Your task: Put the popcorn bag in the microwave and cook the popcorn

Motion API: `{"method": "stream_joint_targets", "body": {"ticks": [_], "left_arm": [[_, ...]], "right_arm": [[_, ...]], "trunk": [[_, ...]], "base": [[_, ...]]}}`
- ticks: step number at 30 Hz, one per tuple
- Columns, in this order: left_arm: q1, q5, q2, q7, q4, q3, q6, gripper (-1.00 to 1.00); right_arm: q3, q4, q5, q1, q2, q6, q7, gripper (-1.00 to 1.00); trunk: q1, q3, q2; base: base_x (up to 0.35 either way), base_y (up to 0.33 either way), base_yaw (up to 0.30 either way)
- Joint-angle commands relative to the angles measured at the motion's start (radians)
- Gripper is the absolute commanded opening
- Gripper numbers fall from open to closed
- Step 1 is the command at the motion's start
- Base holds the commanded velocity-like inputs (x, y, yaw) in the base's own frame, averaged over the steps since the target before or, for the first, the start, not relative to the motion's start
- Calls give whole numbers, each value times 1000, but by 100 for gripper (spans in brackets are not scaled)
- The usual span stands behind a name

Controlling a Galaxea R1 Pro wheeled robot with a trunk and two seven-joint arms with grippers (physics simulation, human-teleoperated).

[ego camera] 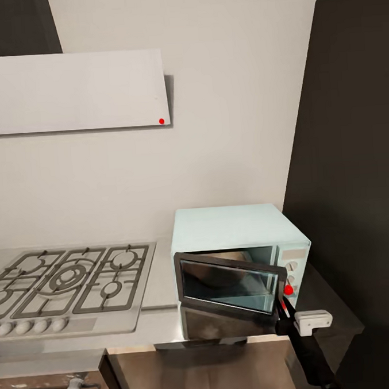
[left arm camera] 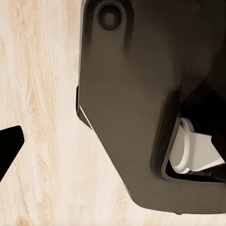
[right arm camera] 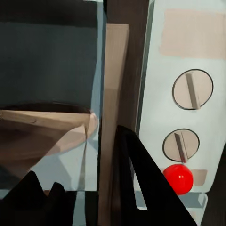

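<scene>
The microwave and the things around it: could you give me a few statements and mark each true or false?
1. The microwave door stands partly open. True.
2. The right tool is at the door's edge, near the red light. True.
3. The microwave has four knobs. False: two round knobs show.
4. The gas hob lies right of the microwave. False: it lies to its left.
5. The hood is black. False: white.

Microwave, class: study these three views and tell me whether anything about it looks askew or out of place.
The microwave door hangs partly open and tilted, not flush with the frame. The right end effector sits at the door's free edge, beside the red light. Something tan shows inside, unclear what. Nothing looks spilled or damaged.
</scene>
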Motion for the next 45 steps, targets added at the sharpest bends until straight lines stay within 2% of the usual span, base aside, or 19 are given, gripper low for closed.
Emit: {"method": "stream_joint_targets", "body": {"ticks": [1, 4, 8, 15, 21, 22, 23, 24, 45], "left_arm": [[1, 0, 0, 0, -1, 7, 1, 100], [1, 0, 0, 0, -1, 7, 1, 100], [1, 0, -1, 0, -1, 7, 1, 100], [1, 0, -5, 0, -1, 7, 1, 100], [1, 0, -5, 0, -2, 8, 1, 100], [1, 0, -5, 0, -2, 7, 1, 100], [1, 0, -5, 0, -1, 7, 1, 100], [1, 0, -5, 0, -1, 8, 1, 100], [1, 0, -5, 0, -1, 7, 1, 100]], "right_arm": [[2, 6, -3, 0, -7, -2, -13, -100], [3, 6, 1, 0, -21, -3, 2, -100], [3, 6, -19, 0, -26, -3, 30, -100], [3, 3, -145, 0, -27, -3, 100, -100], [-10, 5, -208, 0, -27, -3, 149, -100], [-12, 6, -221, 0, -27, -4, 158, 100], [-6, 12, -215, 0, -27, -4, 152, 100], [3, 40, -8, 0, -27, -4, -11, 100], [3, 42, -8, 0, -27, -3, -7, 100]], "trunk": [[0, 0, 0], [0, 0, 0], [0, 0, 0], [0, 0, 0], [0, 0, 0], [0, 0, 0], [0, 0, 0], [0, 0, 0], [0, 0, 0]], "base": [[0, 0, 0], [0, 0, 0], [-10, 0, 0], [-156, 0, 0], [-8, 0, 0], [0, 0, 0], [0, 0, 0], [0, 0, 0], [-89, -16, 0]]}}
